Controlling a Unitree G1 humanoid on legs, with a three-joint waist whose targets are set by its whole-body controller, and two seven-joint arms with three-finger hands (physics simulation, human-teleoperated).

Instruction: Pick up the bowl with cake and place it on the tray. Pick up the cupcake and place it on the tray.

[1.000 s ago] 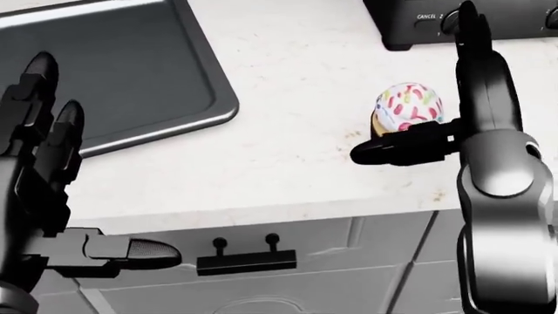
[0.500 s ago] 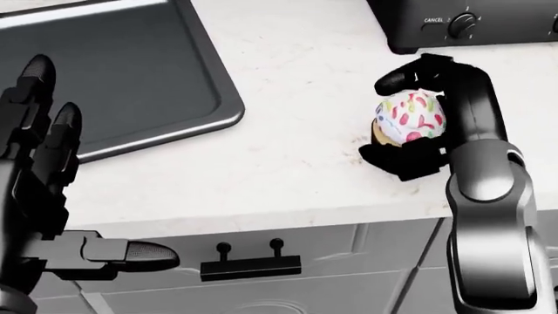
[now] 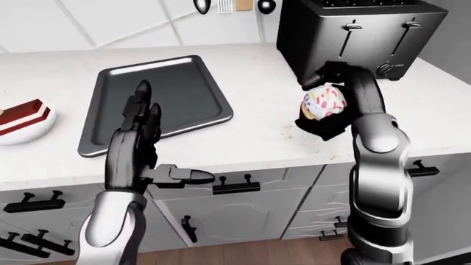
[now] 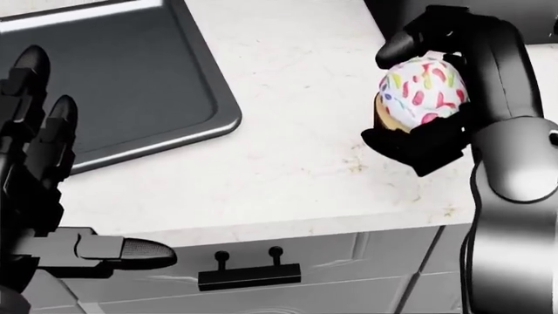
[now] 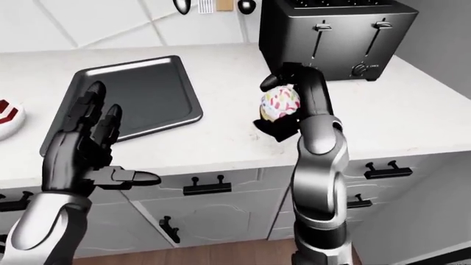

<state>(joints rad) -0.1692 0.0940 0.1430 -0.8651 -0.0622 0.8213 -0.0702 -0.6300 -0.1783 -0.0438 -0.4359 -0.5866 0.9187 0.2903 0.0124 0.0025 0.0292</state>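
My right hand (image 4: 423, 98) is shut on the cupcake (image 4: 422, 91), white with coloured sprinkles, and holds it lifted above the white counter (image 4: 296, 163), right of the tray. The dark metal tray (image 3: 158, 99) lies empty on the counter at the upper left of the head view. The bowl with a red and white cake slice (image 3: 22, 121) sits on the counter left of the tray, at the left edge of the left-eye view. My left hand (image 3: 143, 143) is open and empty, fingers up, over the counter's near edge below the tray.
A black toaster (image 3: 357, 36) stands on the counter right behind my right hand. Cabinet drawers with dark handles (image 3: 236, 185) run below the counter edge. Utensils (image 3: 213, 5) hang on the tiled wall above.
My right hand's fingers closed round the cupcake and lifted it up off the counter. The left hand has barely moved.
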